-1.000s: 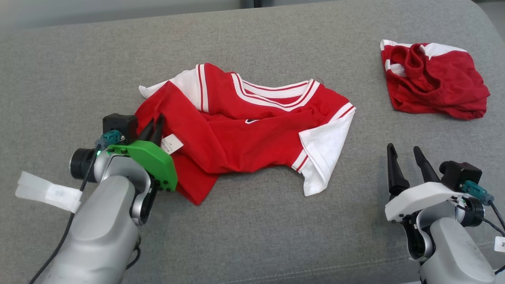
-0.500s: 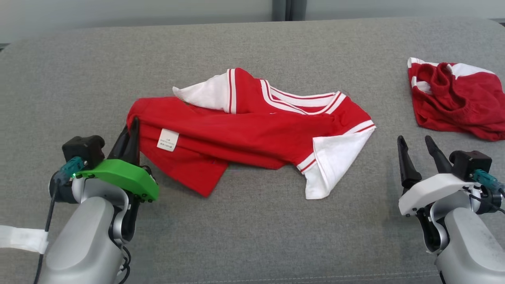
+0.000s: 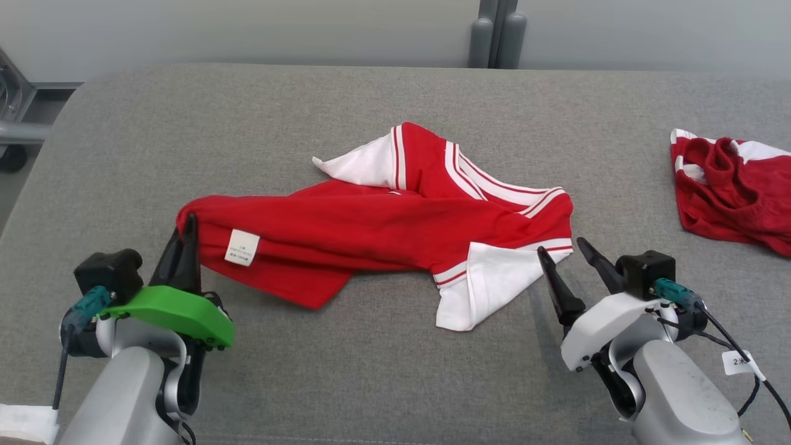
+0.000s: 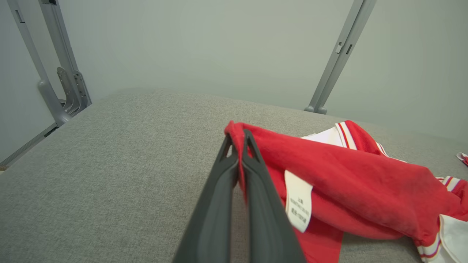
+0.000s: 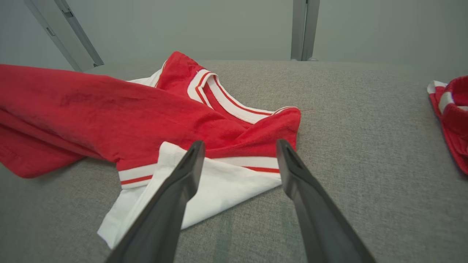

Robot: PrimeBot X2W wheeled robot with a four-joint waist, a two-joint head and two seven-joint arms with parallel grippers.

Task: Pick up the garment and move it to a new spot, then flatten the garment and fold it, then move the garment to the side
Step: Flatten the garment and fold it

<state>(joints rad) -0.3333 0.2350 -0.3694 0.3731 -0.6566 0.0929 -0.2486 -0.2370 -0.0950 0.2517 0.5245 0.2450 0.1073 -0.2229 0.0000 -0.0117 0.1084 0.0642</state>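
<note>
A red T-shirt point(image 3: 383, 228) with white sleeves and striped trim is lying crumpled across the middle of a grey fabric cushion point(image 3: 395, 371), stretching from near the left gripper toward the right gripper. The left gripper point(image 3: 187, 225) is sitting close to the cushion's front left corner, its two dark fingers pressed together and clamping a fold of the shirt's red body at the shirt's left end; in the left wrist view the red cloth is wrapping over the fingertips point(image 4: 237, 135) and a bit of it is showing between them. A white care label point(image 3: 241, 247) is hanging on the red fabric just beside that grip.

The right gripper point(image 3: 561, 247) is hovering toward the front right of the cushion with its fingers standing wide apart and holding nothing. In the right wrist view its tips point(image 5: 240, 143) are pointing at the shirt's right end, where a white sleeve point(image 5: 204, 190) is folding out flat toward the front edge. Whether the tips are touching the cloth I cannot tell. The striped V-neck collar point(image 3: 494, 185) is facing the back edge, and the other white sleeve point(image 3: 361, 167) is poking out behind the body.

A second red-and-white garment point(image 3: 735, 198) is lying bunched at the cushion's right edge, well apart from the shirt. Grey metal posts point(image 3: 494, 37) are standing behind the back edge.
</note>
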